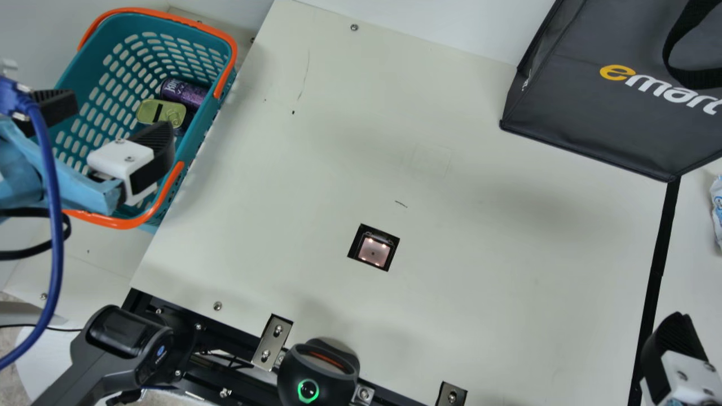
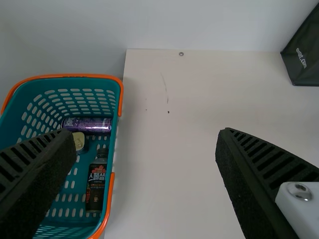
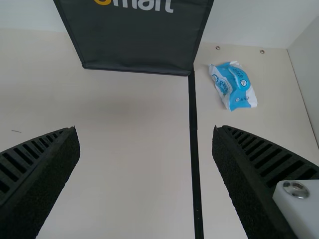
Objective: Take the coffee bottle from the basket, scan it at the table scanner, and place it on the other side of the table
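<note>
My left gripper [image 1: 115, 121] is over the teal basket [image 1: 93, 67] at the main view's left, its fingers wide apart and empty. In the left wrist view that gripper [image 2: 144, 154] is open, with the dark coffee bottle [image 2: 95, 186] lying inside the basket [image 2: 110, 149] near its right wall. The scanner [image 1: 373, 250] is set into the table, lit. At the main view's lower right corner is part of my right gripper [image 1: 674, 344]; the right wrist view has that gripper [image 3: 147, 154] open over the table, holding nothing.
A purple can [image 1: 183, 93] and a yellow-green tin [image 1: 161, 113] share the basket. A black bag [image 1: 592, 107] stands at the back right. Past the black strip [image 3: 194, 144] lies a blue-white packet [image 3: 233, 85]. A black device [image 1: 317, 372] sits at the front edge.
</note>
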Controlling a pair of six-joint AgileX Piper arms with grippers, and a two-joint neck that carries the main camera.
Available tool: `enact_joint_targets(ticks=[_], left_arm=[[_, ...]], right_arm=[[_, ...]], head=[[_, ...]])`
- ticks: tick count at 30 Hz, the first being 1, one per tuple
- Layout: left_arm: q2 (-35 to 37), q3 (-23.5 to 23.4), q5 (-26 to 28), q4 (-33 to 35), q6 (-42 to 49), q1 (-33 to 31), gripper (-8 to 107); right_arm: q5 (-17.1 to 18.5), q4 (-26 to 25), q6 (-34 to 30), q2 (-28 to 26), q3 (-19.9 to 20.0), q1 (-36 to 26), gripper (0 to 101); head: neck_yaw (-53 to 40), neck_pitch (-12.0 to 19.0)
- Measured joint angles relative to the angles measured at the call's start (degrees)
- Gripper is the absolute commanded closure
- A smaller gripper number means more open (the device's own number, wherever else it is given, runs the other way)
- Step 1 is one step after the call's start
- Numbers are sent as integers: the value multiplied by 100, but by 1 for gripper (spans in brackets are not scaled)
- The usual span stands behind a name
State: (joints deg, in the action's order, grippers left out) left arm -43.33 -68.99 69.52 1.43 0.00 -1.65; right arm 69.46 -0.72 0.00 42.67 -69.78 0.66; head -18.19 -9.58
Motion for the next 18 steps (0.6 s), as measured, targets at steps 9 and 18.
enact_joint_targets(ticks=[9,18], left_arm=[[0,0,0,0,0,0,9],[-12,10,-28,-26,-48,31,9]], right_arm=[[0,0,0,0,0,0,6],[0,0,0,0,0,0,6]], head=[[0,0],[0,0]])
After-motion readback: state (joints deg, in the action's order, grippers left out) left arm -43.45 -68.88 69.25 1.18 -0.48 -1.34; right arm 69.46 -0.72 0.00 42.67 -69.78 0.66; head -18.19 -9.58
